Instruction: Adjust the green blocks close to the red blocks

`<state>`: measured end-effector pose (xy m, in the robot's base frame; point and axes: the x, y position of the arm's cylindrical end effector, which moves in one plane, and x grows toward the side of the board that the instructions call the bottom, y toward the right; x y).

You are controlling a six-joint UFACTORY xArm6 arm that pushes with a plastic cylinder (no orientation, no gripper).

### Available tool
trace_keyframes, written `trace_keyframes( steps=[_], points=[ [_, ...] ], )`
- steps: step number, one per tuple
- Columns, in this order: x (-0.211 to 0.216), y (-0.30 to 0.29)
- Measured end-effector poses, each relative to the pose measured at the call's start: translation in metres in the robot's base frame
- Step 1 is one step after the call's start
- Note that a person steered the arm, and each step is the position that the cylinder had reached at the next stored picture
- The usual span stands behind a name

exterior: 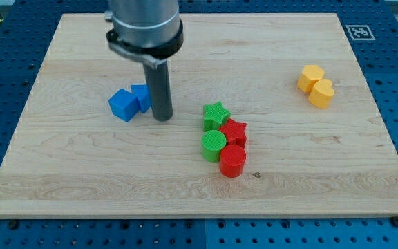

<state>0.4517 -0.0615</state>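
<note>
A green star block and a green round block sit near the board's middle. A red star block touches both green blocks on their right. A red round block lies just below, touching the green round block. My tip rests on the board to the left of the green star block, a short gap away, and just right of the blue blocks.
Two blue blocks sit together at my tip's left. Two yellow blocks sit together at the view's upper right. The wooden board lies on a blue perforated table, with a marker tag at its top right corner.
</note>
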Motion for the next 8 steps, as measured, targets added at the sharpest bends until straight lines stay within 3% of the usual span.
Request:
trace_keyframes(
  steps=[1, 3, 5, 7, 8],
  points=[
    [-0.021, 0.027],
    [-0.008, 0.104],
    [-0.002, 0.112],
    [0.022, 0.073],
    [0.013, 0.062]
  ],
)
